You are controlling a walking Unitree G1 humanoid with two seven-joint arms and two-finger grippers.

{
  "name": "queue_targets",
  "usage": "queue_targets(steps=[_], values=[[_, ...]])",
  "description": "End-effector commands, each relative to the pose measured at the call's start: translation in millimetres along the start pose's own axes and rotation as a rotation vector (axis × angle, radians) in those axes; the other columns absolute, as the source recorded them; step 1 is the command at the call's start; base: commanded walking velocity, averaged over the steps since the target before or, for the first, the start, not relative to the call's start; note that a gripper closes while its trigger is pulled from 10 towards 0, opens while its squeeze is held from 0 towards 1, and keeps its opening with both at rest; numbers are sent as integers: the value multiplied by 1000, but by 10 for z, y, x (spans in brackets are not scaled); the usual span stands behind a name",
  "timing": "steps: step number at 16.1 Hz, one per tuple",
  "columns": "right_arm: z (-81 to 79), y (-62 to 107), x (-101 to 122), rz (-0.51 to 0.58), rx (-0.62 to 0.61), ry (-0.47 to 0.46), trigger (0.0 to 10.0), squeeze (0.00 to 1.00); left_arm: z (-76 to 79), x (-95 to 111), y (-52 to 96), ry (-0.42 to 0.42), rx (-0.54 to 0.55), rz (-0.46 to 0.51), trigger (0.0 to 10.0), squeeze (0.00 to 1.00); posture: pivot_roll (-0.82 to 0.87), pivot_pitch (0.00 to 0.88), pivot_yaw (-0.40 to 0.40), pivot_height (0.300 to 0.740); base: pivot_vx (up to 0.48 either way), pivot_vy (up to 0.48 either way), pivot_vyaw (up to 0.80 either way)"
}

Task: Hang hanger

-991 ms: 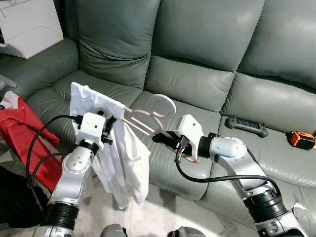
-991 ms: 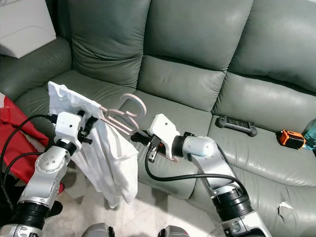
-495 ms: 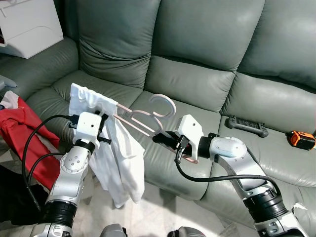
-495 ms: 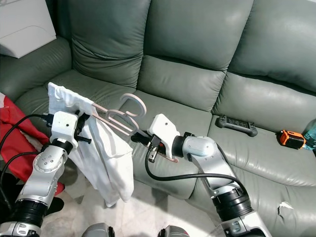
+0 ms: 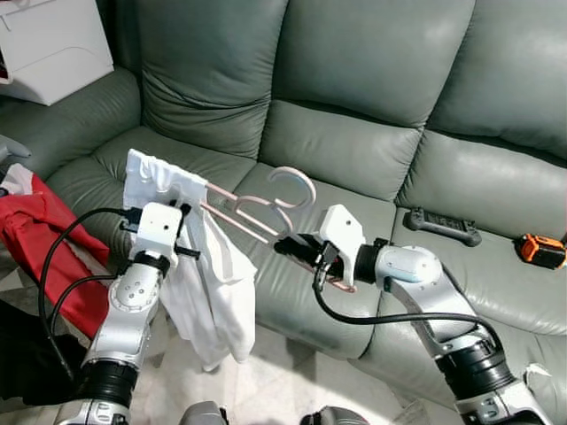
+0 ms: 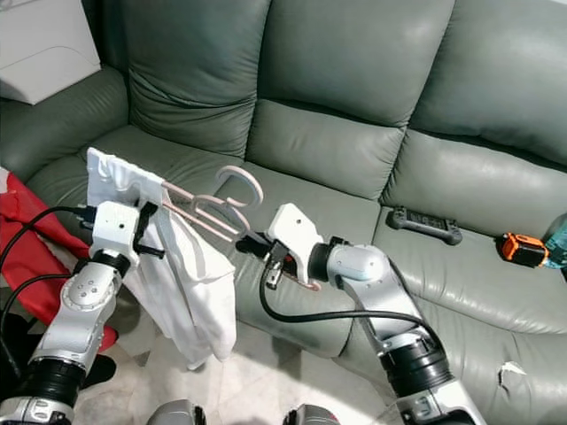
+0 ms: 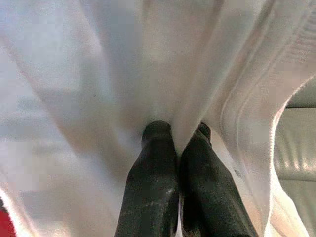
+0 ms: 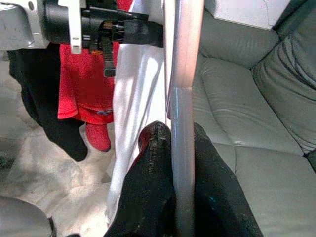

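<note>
Hanger (image 5: 266,205): pink, held in the air over sofa (image 5: 372,106) front, hook up.
R gripper (image 5: 285,245): jaws clamped on hanger's bar.
L gripper (image 7: 177,140): jaws pinched shut on white garment (image 5: 208,283), which hangs off hanger's far end.
Sofa seat: controller (image 5: 441,225), orange item (image 5: 540,250).

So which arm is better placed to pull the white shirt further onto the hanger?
The left. Its end effector is already shut on the shirt, while the right end effector is clamped on the pink hanger, steadying it.
</note>
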State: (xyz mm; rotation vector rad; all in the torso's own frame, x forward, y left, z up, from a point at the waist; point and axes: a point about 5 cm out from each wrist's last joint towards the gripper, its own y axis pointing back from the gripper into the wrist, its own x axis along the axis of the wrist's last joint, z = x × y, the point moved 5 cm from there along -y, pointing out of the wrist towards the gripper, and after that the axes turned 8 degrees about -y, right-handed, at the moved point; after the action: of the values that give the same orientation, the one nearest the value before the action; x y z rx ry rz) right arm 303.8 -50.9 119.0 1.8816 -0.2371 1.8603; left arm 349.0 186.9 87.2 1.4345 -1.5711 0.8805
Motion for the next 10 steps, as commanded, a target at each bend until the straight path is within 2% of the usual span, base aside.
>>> queue_targets(steps=[1,2,5,7,10], values=[[62,41,161,78,-28,25,10000,0,-105,-50,-3,-13,39,-22,0,0,-81,0,-16,740,0,0,0],[62,42,152,77,-30,24,10000,0,-122,-45,-4,-17,46,-19,0,0,-81,0,-15,740,0,0,0],[64,151,27,39,-43,8,10000,0,-307,5,42,-55,111,1,0,0,-75,0,-14,740,0,0,0],[91,358,-127,-19,-64,-6,10000,0,-485,-84,134,-112,171,-39,0,0,-67,0,-10,740,0,0,0],[74,608,-256,-92,-61,-18,10000,0,-622,-136,160,-143,216,-62,0,0,-79,0,-4,740,0,0,0]])
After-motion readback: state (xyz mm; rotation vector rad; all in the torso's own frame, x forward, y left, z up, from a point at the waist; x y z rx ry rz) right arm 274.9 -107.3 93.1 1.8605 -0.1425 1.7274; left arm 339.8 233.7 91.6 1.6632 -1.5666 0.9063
